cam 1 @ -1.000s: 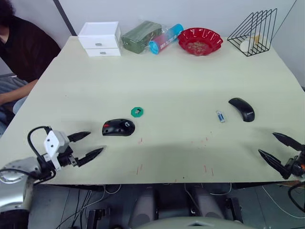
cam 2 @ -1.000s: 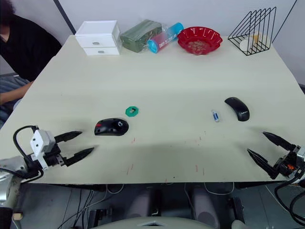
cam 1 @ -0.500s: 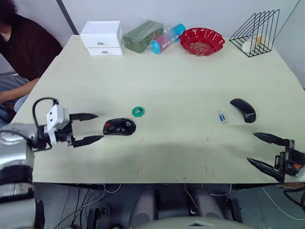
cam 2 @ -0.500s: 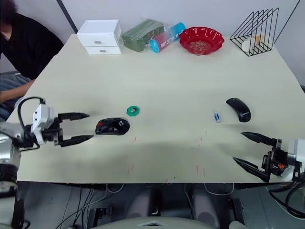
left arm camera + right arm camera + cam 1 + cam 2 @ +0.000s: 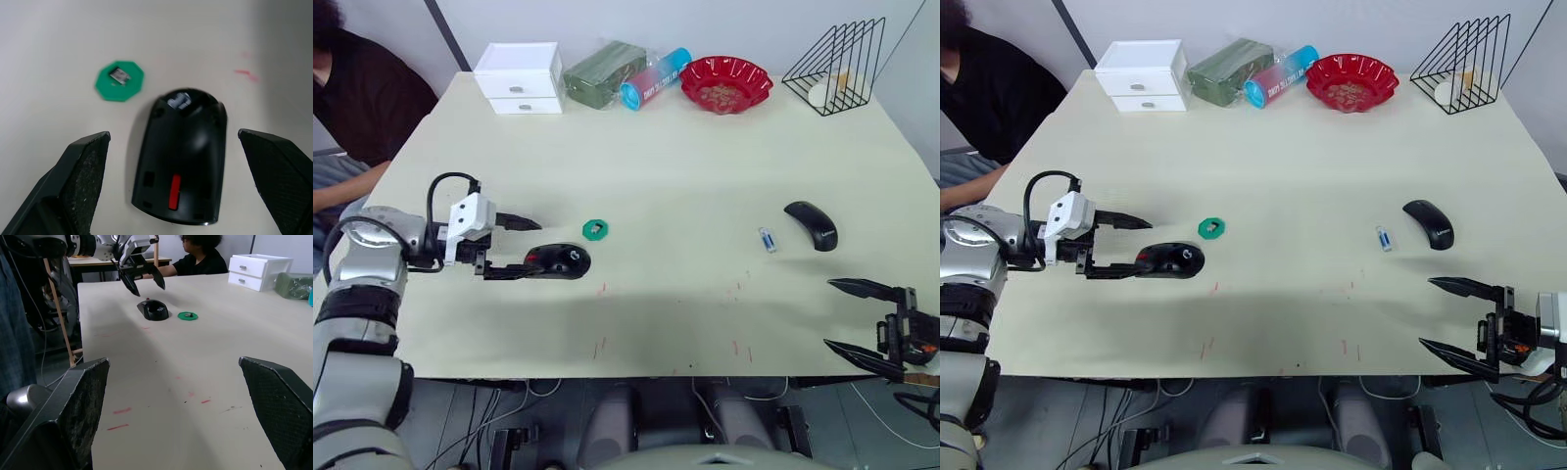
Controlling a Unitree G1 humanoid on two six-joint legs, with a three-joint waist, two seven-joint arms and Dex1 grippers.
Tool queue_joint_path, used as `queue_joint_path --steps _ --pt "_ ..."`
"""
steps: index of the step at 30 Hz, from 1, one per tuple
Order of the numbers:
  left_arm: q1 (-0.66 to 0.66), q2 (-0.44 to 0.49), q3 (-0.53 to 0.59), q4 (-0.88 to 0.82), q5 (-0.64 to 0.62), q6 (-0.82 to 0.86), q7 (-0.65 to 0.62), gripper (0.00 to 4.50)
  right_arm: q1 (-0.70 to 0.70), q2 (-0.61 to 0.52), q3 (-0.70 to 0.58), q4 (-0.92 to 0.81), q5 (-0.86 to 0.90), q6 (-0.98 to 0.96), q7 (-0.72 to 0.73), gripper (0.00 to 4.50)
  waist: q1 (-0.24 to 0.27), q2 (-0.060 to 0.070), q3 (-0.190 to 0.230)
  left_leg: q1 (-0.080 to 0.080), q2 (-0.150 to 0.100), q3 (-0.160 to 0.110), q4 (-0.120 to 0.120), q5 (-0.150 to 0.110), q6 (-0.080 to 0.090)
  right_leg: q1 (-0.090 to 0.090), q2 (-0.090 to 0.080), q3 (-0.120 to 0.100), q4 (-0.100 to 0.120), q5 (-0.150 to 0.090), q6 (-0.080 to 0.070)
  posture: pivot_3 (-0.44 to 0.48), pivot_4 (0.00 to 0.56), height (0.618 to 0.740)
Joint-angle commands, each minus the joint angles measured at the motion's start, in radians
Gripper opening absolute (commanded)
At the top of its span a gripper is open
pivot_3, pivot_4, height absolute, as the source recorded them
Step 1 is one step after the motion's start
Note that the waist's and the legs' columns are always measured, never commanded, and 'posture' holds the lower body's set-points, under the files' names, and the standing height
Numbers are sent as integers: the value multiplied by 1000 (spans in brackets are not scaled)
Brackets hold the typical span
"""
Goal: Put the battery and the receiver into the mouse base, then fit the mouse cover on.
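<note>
Mouse base (image 5: 557, 261), black oval with red parts: our left gripper (image 5: 522, 247) has advanced, fingers apart, bracketing it; right gripper (image 5: 852, 316) gapes idle.

On the surface (image 5: 656, 176): mouse base (image 5: 557, 261) near-left, toothed disc (image 5: 596, 229) just beyond it to the right. Battery (image 5: 766, 239) well right, mouse cover (image 5: 811, 224) just right of it. Left end effector (image 5: 522, 247) open at mouse base's left; right end effector (image 5: 850, 315) open, near-right edge.
</note>
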Motion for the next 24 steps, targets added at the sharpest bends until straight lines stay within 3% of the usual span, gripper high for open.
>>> queue_joint_path --steps 1,11,24 --pt "-55 9 -82 35 -24 -53 -44 4500 13 3 -28 -37 17 -13 2 4450 1 0 0 0 0 0 0 0 0 0 0 0 0 0 0 0 150 740" --pt "-237 -41 -341 218 33 -223 -44 4500 81 -8 -54 -96 23 8 -24 4450 7 0 0 -1 0 -1 2 0 0 0 0 0 0 0 0 0 150 740" --pt "-264 -145 -362 357 71 -254 -44 4500 129 -16 -97 -149 44 33 -43 4450 9 0 0 -1 0 -1 2 0 0 0 0 0 0 0 0 0 150 740"
